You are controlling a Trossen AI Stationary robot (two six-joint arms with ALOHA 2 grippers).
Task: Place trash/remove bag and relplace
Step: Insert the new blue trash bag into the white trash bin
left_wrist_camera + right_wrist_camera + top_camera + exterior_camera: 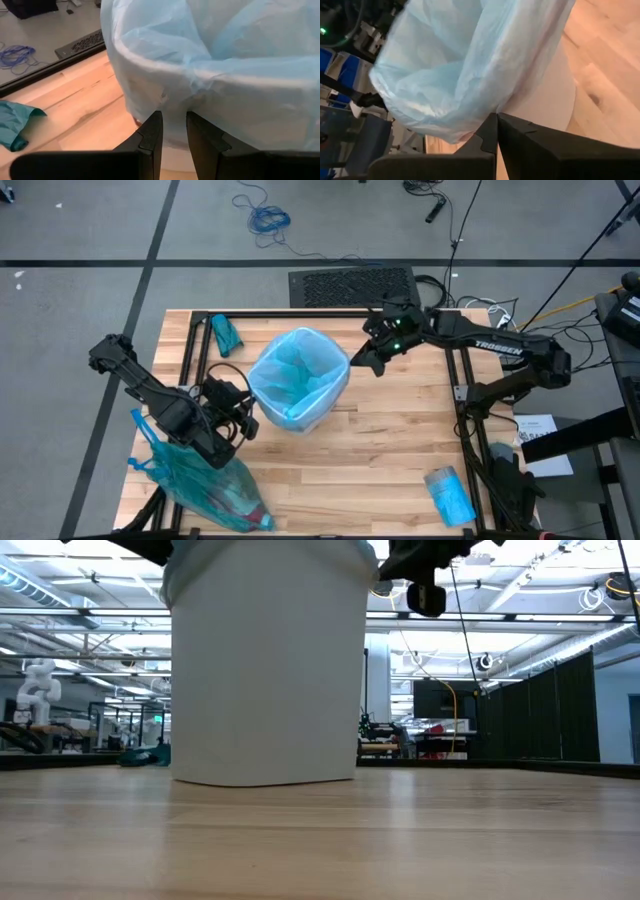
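Observation:
A white bin (322, 408) (265, 670) stands mid-table, lined with a pale blue bag (298, 375) whose hem folds over the rim. My left gripper (246, 420) (174, 125) is at the bin's left side, level with the overhanging hem (175, 100), its fingers a narrow gap apart. My right gripper (362, 363) (496, 120) is at the bin's far-right rim, shut. A full blue bag (205, 485) lies on the table's near-left corner. Reddish shapes show through it; the trash is otherwise hidden. My left gripper: the fingertips (154, 122) stand against the bag's overhanging hem on the bin's left wall, but I cannot tell whether they touch it. My right gripper is shut at the bag's overhanging hem (475, 125) on the bin's far-right side, coming level from the table's right. The fingertips show in front of the film.
A folded teal bag (225, 332) (15, 125) lies near the far-left corner. A pale blue packet (450, 495) lies at the near-right edge. A black frame (195, 350) borders the table's left and far sides. Bare wood lies on the near side of the bin.

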